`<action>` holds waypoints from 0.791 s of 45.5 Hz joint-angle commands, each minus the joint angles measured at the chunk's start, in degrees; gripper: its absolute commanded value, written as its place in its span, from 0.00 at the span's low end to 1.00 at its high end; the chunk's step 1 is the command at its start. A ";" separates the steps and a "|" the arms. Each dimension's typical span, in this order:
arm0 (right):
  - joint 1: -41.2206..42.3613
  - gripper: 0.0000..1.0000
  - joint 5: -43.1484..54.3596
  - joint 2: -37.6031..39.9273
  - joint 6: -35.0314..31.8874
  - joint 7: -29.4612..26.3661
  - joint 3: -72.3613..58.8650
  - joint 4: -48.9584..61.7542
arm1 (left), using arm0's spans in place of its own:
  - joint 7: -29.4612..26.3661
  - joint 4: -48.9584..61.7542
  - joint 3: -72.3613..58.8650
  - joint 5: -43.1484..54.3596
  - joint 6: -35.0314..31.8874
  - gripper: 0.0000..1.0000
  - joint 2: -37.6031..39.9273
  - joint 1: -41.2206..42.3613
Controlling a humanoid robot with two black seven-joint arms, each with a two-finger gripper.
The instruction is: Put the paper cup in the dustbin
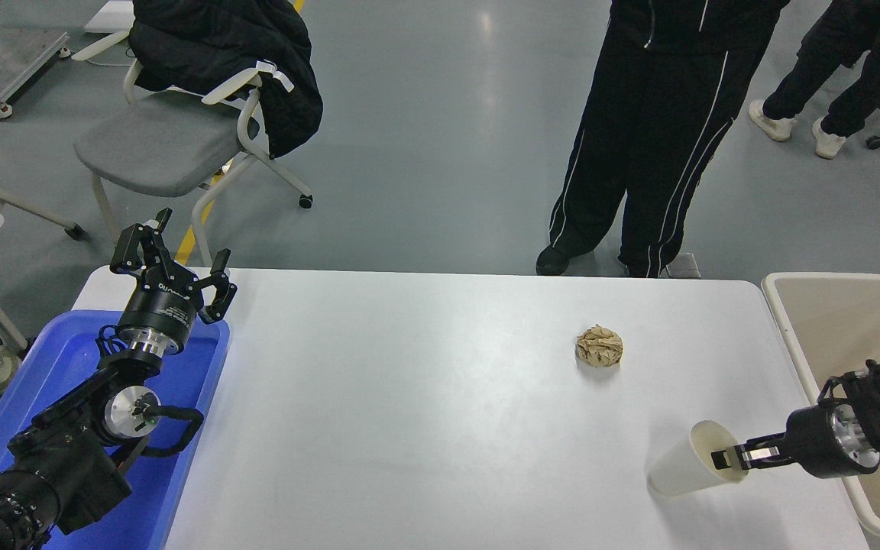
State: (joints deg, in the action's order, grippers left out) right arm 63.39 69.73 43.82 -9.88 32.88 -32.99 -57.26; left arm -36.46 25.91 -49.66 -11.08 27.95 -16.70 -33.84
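Observation:
The paper cup (686, 463) is near the table's front right corner, tilted with its mouth turned right toward my right gripper (727, 458). The gripper's narrow fingers reach into the mouth and are closed on the cup's rim. The cup's base still looks to be on or just above the table. The beige dustbin (852, 321) stands off the table's right edge, right behind my right wrist. My left gripper (176, 256) is open and empty, parked over the blue tray at the lower left.
A crumpled brown paper ball (600, 345) lies on the table (409, 397), behind and left of the cup. The blue tray (66, 359) sits at the left edge. A person (654, 137) stands at the far side, and a chair (165, 137) is at the far left.

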 commanded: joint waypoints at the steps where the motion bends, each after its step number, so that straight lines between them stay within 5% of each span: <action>1: 1.65 0.00 -1.26 1.09 0.47 3.58 3.98 -0.22 | -0.02 0.01 0.00 0.00 0.00 1.00 0.00 0.00; 22: 2.09 0.00 -17.95 5.14 -0.50 8.34 17.96 0.39 | -0.02 0.01 0.00 0.00 0.00 1.00 0.00 0.00; 36: 2.53 0.00 -34.74 3.73 -2.07 8.34 18.49 14.45 | -0.02 0.01 0.00 0.00 0.00 1.00 0.00 0.00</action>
State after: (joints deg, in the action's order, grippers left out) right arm 65.49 47.19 48.46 -10.50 40.89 -15.89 -51.59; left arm -36.46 25.91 -49.66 -11.08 27.95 -16.70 -33.84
